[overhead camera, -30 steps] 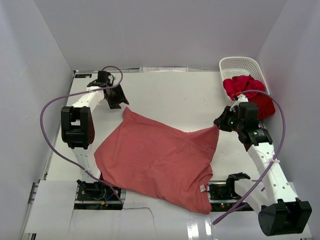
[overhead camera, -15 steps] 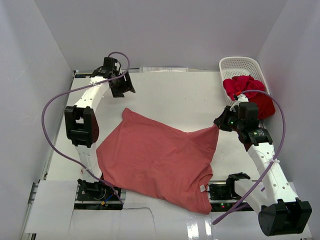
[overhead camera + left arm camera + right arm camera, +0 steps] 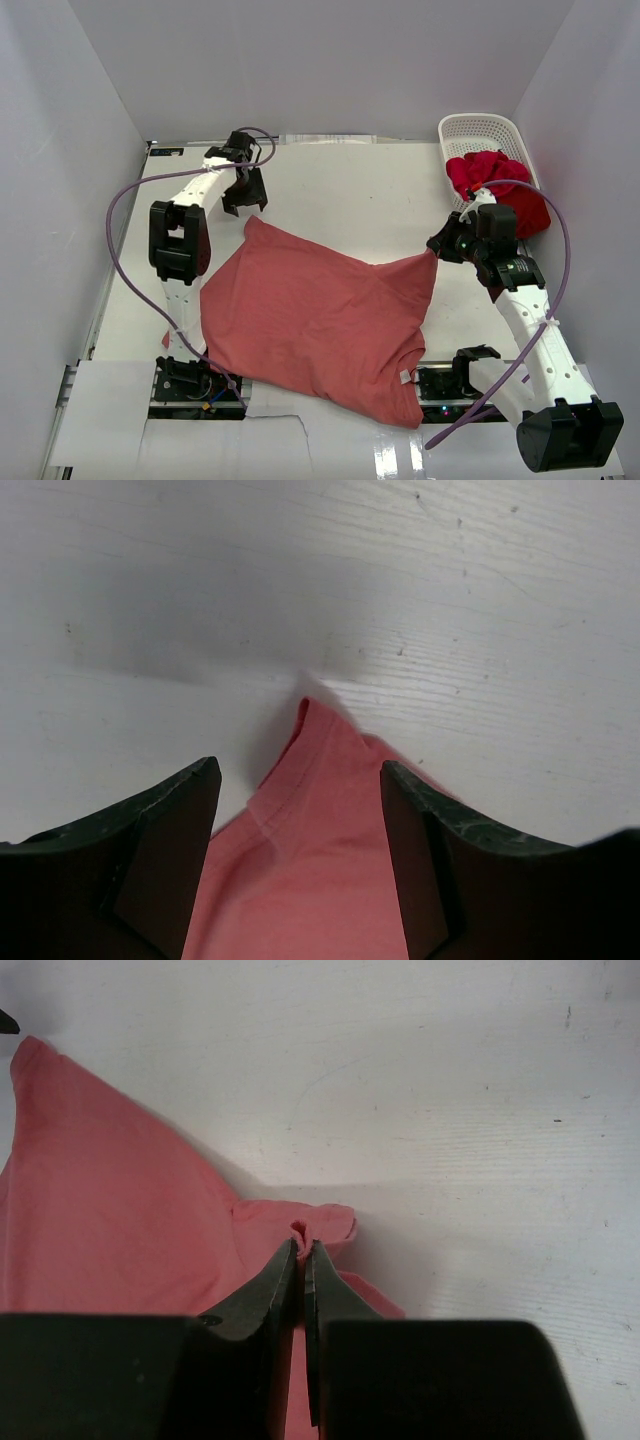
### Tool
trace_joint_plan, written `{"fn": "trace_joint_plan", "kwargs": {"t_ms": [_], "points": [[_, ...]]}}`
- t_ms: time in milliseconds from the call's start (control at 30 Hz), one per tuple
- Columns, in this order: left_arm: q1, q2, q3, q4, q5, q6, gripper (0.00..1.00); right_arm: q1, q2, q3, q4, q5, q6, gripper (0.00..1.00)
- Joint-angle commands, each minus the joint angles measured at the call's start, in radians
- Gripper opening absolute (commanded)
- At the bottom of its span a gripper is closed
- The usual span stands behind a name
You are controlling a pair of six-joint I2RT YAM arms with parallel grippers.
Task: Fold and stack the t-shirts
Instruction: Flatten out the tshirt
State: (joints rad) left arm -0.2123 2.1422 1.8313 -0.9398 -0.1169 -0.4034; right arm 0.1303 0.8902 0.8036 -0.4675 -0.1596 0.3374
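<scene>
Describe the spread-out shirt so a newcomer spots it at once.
On the white table, between the two arms, lies a dusty salmon-red t-shirt, spread open, one corner pinched in the right jaws. The other red shirts are stronger reds, bunched at the white basket far right.

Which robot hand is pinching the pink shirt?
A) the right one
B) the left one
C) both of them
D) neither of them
A: the right gripper is shut tight on a corner of the pink shirt, while the left gripper hangs open over another corner.
</scene>
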Motion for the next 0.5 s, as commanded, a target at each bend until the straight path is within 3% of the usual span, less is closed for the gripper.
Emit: {"fn": "trace_joint_plan", "kwargs": {"t_ms": [0, 333, 467], "points": [[0.002, 0.016, 0.019, -0.008, -0.047, 0.011, 0.76, -0.003, -0.007, 0.002, 0.049, -0.004, -0.001, 0.08], [-0.002, 0.056, 0.014, -0.008, -0.023, 0.014, 0.72, -0.003, -0.014, -0.004, 0.047, -0.003, -0.001, 0.08], [-0.004, 0.061, 0.019, -0.007, -0.014, 0.018, 0.60, -0.003, -0.016, -0.012, 0.050, -0.003, -0.001, 0.08]]}}
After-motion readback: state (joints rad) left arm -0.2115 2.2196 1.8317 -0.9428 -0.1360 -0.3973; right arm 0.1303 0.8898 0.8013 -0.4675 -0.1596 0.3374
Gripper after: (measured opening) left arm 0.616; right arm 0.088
